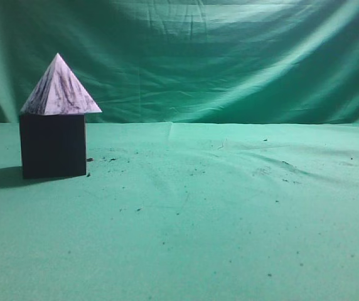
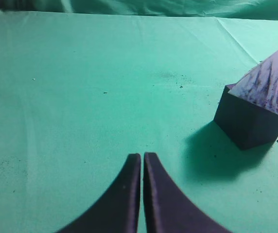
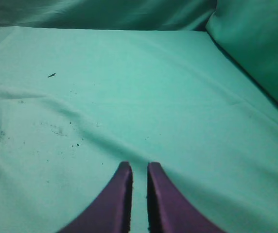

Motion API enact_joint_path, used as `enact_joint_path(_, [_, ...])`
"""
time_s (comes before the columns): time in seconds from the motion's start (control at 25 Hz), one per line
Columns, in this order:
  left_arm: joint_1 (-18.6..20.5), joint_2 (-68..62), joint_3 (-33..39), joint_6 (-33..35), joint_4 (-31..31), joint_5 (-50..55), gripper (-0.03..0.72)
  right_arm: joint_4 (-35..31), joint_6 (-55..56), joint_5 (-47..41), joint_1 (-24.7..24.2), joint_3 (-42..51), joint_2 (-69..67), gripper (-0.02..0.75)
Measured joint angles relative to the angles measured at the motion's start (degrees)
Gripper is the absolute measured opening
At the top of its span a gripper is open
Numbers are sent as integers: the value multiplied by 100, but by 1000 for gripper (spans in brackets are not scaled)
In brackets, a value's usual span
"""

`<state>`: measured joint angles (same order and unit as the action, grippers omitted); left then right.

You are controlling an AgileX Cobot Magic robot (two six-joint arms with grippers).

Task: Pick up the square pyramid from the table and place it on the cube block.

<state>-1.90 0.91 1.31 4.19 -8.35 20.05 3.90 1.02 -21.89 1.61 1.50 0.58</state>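
The square pyramid, white-lilac with dark streaks, stands upright on top of the dark cube block at the left of the green table. The left wrist view shows the pyramid on the cube at the right, with the pyramid's base turned a little against the cube's top. My left gripper is shut and empty, over bare cloth well left of and nearer than the cube. My right gripper is shut with a thin gap, empty, over wrinkled cloth. Neither gripper shows in the exterior view.
A green cloth backdrop hangs behind the table. The cloth has wrinkles and dark specks right of centre. In the right wrist view the table's edge runs along the right side.
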Motion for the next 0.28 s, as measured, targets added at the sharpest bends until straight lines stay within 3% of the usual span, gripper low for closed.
enact_joint_path(0.28, [0,0,0,0,0,0,0,0,0,0,0,0,0,58])
